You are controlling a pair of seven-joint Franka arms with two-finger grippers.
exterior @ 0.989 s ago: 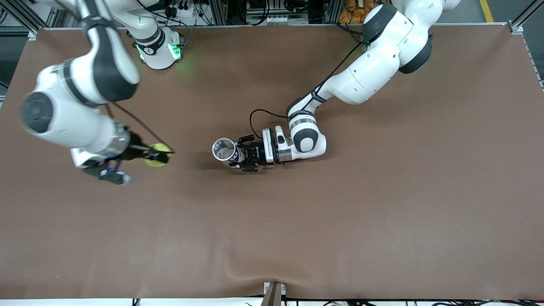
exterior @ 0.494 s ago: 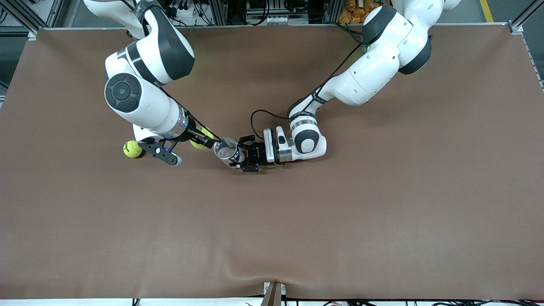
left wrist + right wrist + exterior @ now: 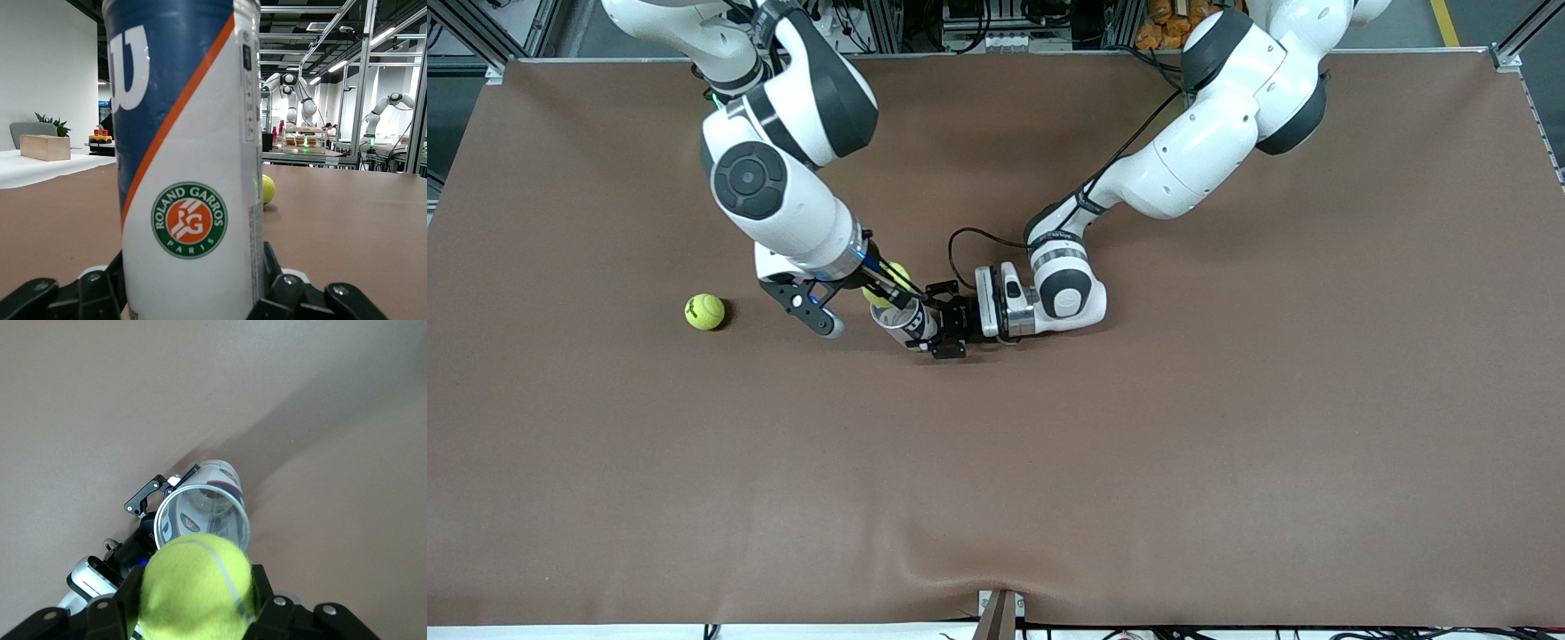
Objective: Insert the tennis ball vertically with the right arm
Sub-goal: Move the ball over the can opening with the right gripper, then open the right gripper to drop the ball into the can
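the right gripper [image 3: 193, 613], clamped on the tennis ball [image 3: 195, 585], hangs just over the upright can [image 3: 203, 513] mid-counter; the left gripper [image 3: 193, 303] brackets its base, grip unclear. next: centre, lower, release.

Both arms are showing glossy white shells broken by black joint bands. The right arm [image 3: 783, 191] is wearing a round black cap on its elbow and a silver metallic wrist ring, ending in a slim black gripper [image 3: 889, 286]. The left arm [image 3: 1183, 160] is trailing a thin black cable along its forearm to a white wrist block, where a spidery black claw gripper [image 3: 941, 331] is sprouting, studded with small silver screws.
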